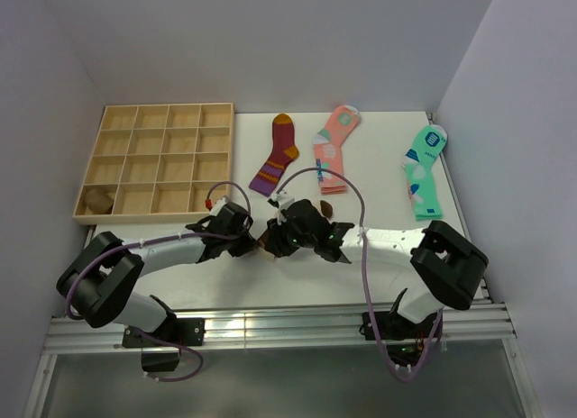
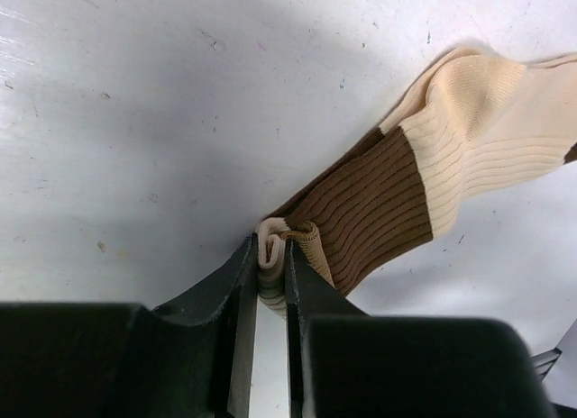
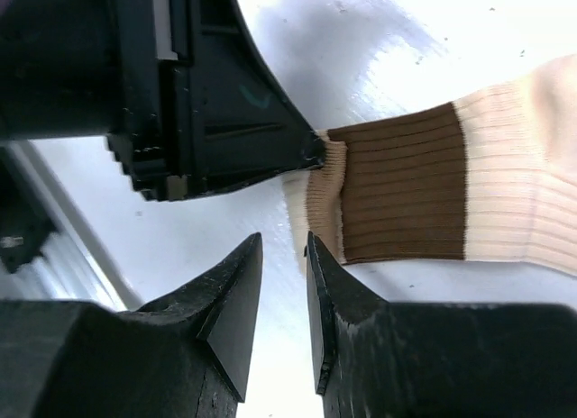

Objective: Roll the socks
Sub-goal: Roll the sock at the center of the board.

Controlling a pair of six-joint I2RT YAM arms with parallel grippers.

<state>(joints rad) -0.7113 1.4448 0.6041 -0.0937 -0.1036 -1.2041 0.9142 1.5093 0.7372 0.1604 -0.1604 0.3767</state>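
Note:
A beige sock (image 2: 478,121) with a brown band (image 2: 379,202) lies flat on the white table. My left gripper (image 2: 272,251) is shut on the sock's folded cuff edge, and the fabric is bunched between its jaws. In the right wrist view the sock (image 3: 505,193) stretches off to the right, and the left gripper (image 3: 311,152) pinches its cuff from the upper left. My right gripper (image 3: 284,242) is open just beside the cuff with nothing between its jaws. From above, both grippers (image 1: 261,241) meet at the table's near middle, and only a dark bit of the sock (image 1: 326,208) shows.
A wooden compartment tray (image 1: 162,121) stands at the back left, with a brown bundle (image 1: 97,200) in its near left cell. A maroon striped sock (image 1: 276,155), a pink patterned sock (image 1: 332,146) and a mint-green sock (image 1: 423,170) lie along the back.

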